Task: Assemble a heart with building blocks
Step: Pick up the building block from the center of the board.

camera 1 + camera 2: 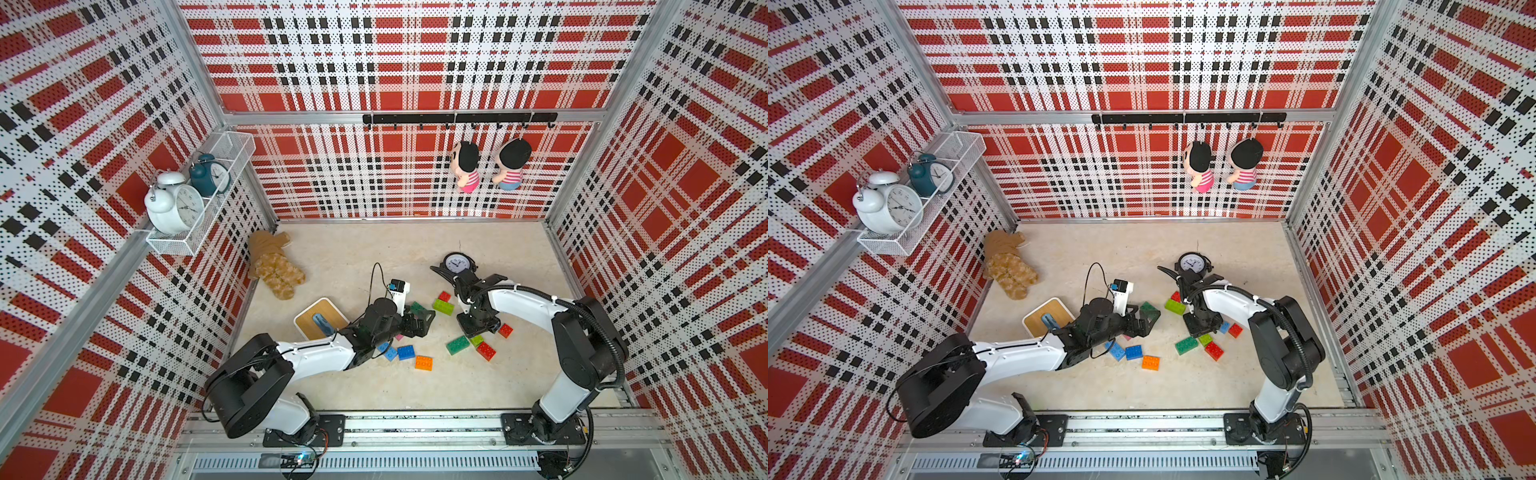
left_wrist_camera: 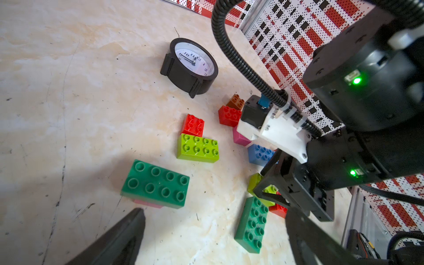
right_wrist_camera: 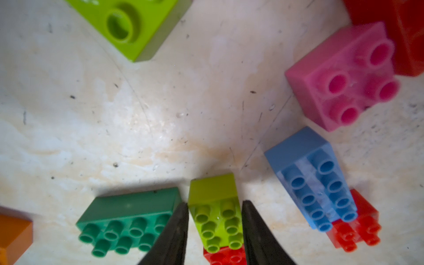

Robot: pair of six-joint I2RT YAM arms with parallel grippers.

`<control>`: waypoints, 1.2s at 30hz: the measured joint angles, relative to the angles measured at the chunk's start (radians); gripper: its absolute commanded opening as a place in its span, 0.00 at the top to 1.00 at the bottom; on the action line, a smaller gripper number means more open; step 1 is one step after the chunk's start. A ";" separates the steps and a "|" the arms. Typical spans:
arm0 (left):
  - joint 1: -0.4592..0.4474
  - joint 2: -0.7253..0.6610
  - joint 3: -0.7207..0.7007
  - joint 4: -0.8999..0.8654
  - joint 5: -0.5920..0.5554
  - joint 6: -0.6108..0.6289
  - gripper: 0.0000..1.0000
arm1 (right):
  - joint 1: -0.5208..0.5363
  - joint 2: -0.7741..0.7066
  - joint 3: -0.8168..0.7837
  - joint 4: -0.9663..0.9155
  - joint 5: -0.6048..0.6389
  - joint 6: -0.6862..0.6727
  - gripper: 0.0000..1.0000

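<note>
Holds the right hand [image 3: 214, 203] part open around the small lime block [image 3: 213, 190], at 4 o'clock of the surface [image 1: 374, 386] centre, dark green block [image 1: 458, 345] just beside at its 9 o'clock. Holds the left hand [image 2: 214, 212] released, wide and empty, near centre.

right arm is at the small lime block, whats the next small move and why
Probably close the right fingers on the lime block. In the right wrist view the right gripper has a finger at each of its sides, but it isn't gripped yet. The dark green block sits right beside one finger and a red block lies close, so a sideways pull might drag them.
</note>
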 measured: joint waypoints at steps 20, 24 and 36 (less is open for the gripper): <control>0.004 0.000 0.000 0.000 0.000 0.000 0.02 | 0.000 -0.002 0.000 -0.008 -0.004 -0.016 0.68; 0.042 0.000 0.000 0.003 0.018 -0.020 0.00 | 0.000 -0.027 0.000 -0.009 0.014 -0.016 0.75; 0.234 0.077 0.055 0.037 0.195 -0.095 0.12 | 0.039 -0.224 0.032 0.114 0.024 -0.072 0.86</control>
